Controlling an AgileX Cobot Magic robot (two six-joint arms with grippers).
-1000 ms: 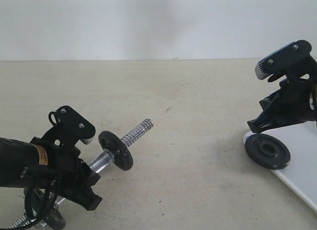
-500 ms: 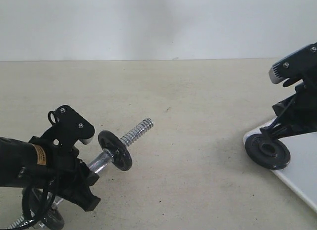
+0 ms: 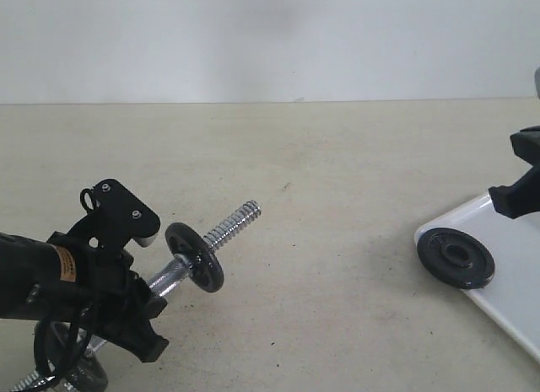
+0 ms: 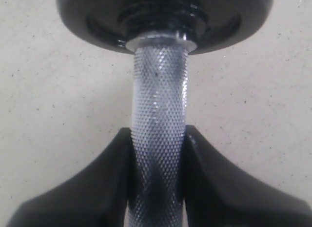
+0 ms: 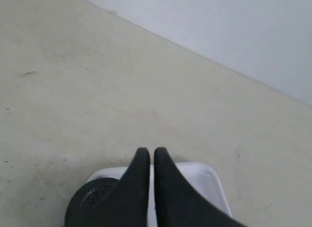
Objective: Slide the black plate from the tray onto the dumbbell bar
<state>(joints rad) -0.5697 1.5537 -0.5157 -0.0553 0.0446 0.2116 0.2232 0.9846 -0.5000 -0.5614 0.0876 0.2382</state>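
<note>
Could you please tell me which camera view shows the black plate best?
The exterior view: the whole plate lies on the tray corner. The right wrist view shows part behind the fingers; the left shows none.

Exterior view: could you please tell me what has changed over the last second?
The right gripper pulled up and away from the black plate, rightward, jaws shut and empty. The plate stayed on the tray corner; the left gripper still clamps the dumbbell bar.

The round black iron plate lies flat on the left corner of the shallow white tray, at the right. The shiny chrome dumbbell bar tilts up at the near left.
</note>
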